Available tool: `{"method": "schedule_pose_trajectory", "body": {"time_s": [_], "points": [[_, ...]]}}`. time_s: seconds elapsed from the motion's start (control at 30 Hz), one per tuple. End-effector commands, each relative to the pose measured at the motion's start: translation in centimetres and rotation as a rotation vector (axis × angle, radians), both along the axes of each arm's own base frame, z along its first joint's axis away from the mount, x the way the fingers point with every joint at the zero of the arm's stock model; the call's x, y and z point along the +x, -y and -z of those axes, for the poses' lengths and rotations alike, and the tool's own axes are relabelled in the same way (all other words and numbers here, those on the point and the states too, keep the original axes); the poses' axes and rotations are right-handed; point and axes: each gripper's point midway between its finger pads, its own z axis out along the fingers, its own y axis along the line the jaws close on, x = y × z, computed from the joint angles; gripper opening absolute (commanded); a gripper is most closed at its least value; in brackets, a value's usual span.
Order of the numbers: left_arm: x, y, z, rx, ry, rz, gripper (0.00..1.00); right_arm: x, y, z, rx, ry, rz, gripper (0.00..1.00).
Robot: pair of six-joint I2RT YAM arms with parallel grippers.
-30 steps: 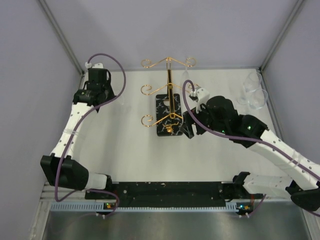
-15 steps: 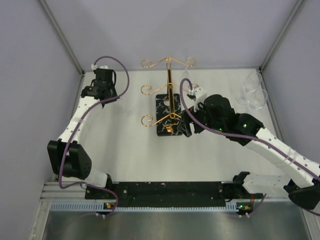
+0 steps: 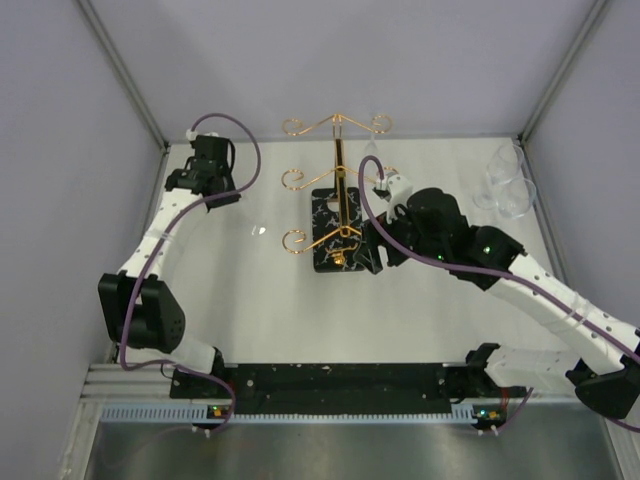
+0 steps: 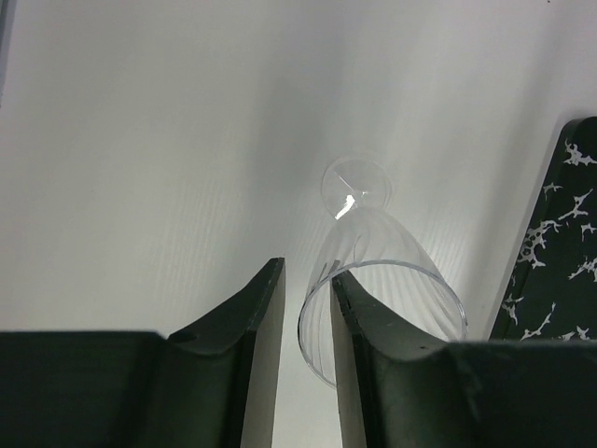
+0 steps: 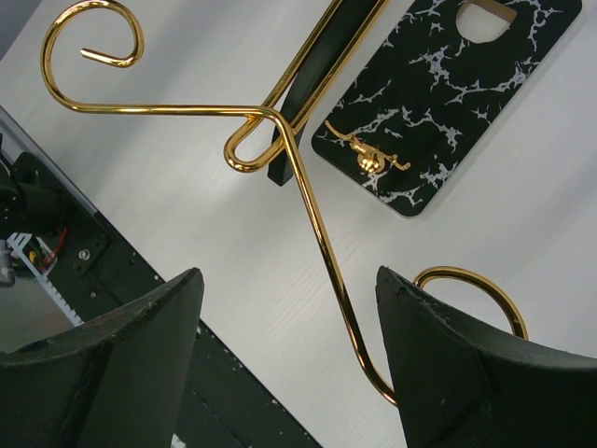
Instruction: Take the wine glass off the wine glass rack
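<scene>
1. Your left claw [image 4: 306, 273] has its fingers parting on either side of the bowl wall of the wine glass [image 4: 387, 250], letting go of it at the rim. The glass is off the wine glass rack [image 3: 330, 215] and out over the white counter [image 3: 270, 300] on the rack's left.
2. The glass's long axis runs straight away from the left claw, with the open rim at the fingers and the stem and round foot at the far end. In the top view the foot glints between the claw and the rack. You cannot tell whether the glass touches the counter.
3. Bare counter shows to the left of the rack and across the near half, down to the black rail [image 3: 330, 380] at the arm bases. The grey walls [image 3: 60, 200] close the left, far and right sides, and the left claw sits near the far left corner.
4. Your right claw [image 5: 287, 280] is released, its fingers wide apart, at the rack's near right side. 1 gold wire arm runs through the gap, with the marbled base just beyond.
5. 2 clear glasses [image 3: 505, 185] sit by the far right corner, well apart from the rack.
6. The rack stands upright, with scroll-ended arms reaching left and right off its central post. The long side of the base runs from near to far.
</scene>
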Motion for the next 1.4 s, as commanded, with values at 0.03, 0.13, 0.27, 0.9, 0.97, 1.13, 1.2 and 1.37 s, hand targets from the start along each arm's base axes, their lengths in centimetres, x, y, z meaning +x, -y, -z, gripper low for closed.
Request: {"method": "schedule_pose_trajectory", "body": {"time_s": [0.03,0.13,0.27,0.9,0.97,1.13,1.2,1.37], "points": [[0.9,0.2,-2.6,-0.018,0.063,0.004,0.34,0.6,-0.3,-0.9,0.044,0.017,0.008,0.75],[1.0,0.5,-3.0,-0.029,0.073,0.014,0.35,0.5,-0.4,-0.9,0.049,0.017,0.007,0.75],[1.2,0.6,-3.8,-0.037,0.092,0.019,0.36,0.5,-0.2,-1.2,0.055,0.025,0.01,0.75],[0.7,1.5,-8.1,-0.092,0.237,0.056,0.38,1.2,0.1,-2.4,0.079,0.053,0.057,0.76],[0.6,1.7,-8.6,-0.105,0.25,0.062,0.38,1.7,0.3,-3.0,0.089,0.069,0.094,0.76],[-0.5,2.9,-10.6,-0.17,0.332,0.114,0.38,3.8,1.1,-6.6,0.171,0.12,0.212,0.77],[-1.2,3.5,-11.2,-0.203,0.358,0.133,0.38,4.8,1.5,-8.4,0.202,0.147,0.27,0.77],[-3.3,5.1,-12.5,-0.277,0.418,0.221,0.4,7.4,3.4,-11.8,0.227,0.26,0.422,0.77]]}}
